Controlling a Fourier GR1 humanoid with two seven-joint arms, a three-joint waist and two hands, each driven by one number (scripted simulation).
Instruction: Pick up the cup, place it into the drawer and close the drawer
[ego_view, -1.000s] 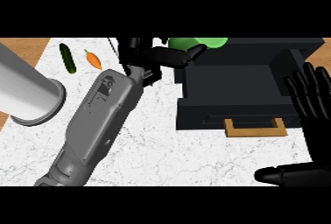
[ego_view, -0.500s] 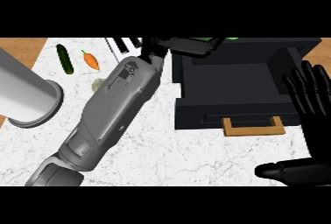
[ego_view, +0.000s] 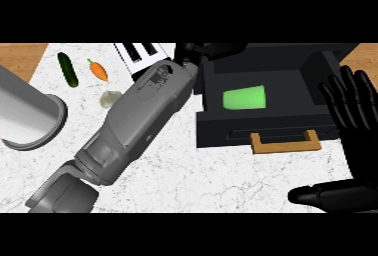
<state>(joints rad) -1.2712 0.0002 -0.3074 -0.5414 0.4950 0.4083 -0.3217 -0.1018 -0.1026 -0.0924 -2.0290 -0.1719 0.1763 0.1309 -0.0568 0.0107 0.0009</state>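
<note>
Head view: green cup (ego_view: 245, 97) lying on its side inside open black drawer (ego_view: 221, 132), centre-right of frame. Left hand (ego_view: 210, 51) at upper centre above drawer, finger state indiscernible. Right hand (ego_view: 354, 110) at right edge, fingers spread, empty.

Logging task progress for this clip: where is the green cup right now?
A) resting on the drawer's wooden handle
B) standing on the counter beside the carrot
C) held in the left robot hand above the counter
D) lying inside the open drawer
D: the green cup lies on its side inside the open drawer, apart from the left robot hand at the drawer's far corner and behind the wooden handle.
</note>
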